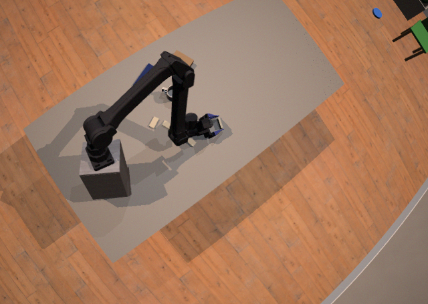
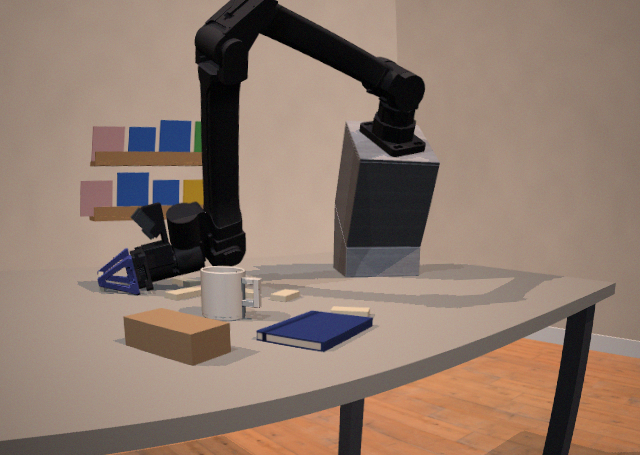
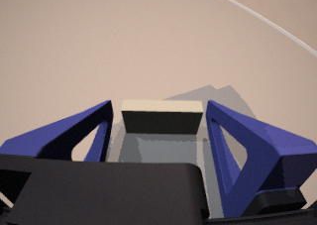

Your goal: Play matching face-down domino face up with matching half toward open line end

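Note:
My gripper (image 1: pixel 219 123) (image 3: pixel 159 107) is open low over the table, around a cream domino (image 1: pixel 220 122) (image 3: pixel 162 106). The domino looks upright on a long edge, its broad shaded side toward the wrist camera, with a gap to each finger. No pips show on it. In the exterior view the blue fingers (image 2: pixel 101 280) hide it. Other cream dominoes lie flat: one (image 1: pixel 154 122), one beside it (image 1: pixel 166 124), one by the wrist (image 1: pixel 191 142). The exterior view also shows a long piece (image 2: pixel 183 293), a domino (image 2: pixel 285 295) and one behind the book (image 2: pixel 350 311). Their pips are unreadable; the arm hides part of the group.
A white mug (image 2: pixel 222 294) (image 1: pixel 169 92) stands beside the forearm. A navy book (image 2: pixel 316 329) (image 1: pixel 143 73) and a brown block (image 2: pixel 176 335) (image 1: pixel 183 58) lie beyond it. The arm's grey pedestal (image 1: pixel 105 183) (image 2: pixel 390 202) stands at one end of the table.

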### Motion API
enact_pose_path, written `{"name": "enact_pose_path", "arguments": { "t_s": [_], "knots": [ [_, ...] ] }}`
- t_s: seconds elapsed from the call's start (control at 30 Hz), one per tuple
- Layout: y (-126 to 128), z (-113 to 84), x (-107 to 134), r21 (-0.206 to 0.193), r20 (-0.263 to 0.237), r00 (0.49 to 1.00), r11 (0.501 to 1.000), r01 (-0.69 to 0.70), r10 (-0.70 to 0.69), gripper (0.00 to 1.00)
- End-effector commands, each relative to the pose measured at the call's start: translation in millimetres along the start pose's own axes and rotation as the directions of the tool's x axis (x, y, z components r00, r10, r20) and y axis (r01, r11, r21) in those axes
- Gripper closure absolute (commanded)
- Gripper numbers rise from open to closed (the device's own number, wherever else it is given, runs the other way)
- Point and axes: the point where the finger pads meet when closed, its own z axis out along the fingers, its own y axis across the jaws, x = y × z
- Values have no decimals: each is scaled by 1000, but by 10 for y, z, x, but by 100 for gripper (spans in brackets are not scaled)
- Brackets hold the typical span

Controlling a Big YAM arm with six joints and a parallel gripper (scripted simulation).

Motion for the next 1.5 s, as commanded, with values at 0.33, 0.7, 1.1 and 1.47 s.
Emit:
{"name": "enact_pose_path", "arguments": {
  "t_s": [0.33, 0.7, 1.1, 1.47],
  "knots": [
    [-1, -6, -48, -9, 24, 1000, 1000, -2, 2, 26],
    [-2, -32, -62, -23, 51, 999, 1000, -3, 4, 26],
    [-2, -32, -62, -23, 51, 999, 1000, -3, 4, 26],
    [-1, -6, -47, -9, 24, 1000, 1000, -2, 2, 26]
  ]
}}
